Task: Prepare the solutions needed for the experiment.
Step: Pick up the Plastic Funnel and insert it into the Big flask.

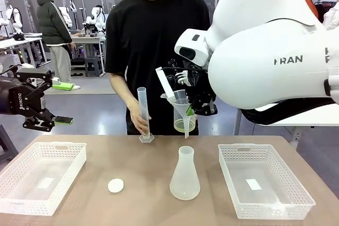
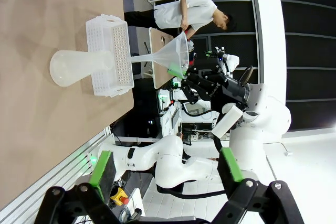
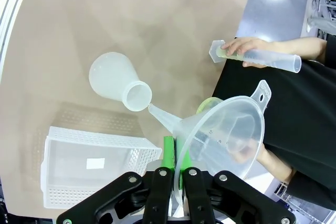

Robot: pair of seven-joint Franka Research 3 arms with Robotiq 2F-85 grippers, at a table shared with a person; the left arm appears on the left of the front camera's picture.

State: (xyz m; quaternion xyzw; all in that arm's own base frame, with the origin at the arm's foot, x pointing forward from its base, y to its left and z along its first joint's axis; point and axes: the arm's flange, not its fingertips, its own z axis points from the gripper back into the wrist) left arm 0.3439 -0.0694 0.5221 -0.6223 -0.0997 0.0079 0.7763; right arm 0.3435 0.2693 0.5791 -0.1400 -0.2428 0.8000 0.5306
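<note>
Basket (image 1: 275,211), flask (image 1: 185,181), brown table (image 1: 143,205); solutions (image 1: 184,126) beyond

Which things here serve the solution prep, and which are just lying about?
In use: solutions in beaker, funnel in right gripper, conical flask, graduated cylinder in person's hand.
Lying about: white cap, left basket, right basket.

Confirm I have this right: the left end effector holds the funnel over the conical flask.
Wrong arm. The right end effector holds the funnel over the conical flask, as the front view shows. The left end effector is open, holding nothing.
</note>
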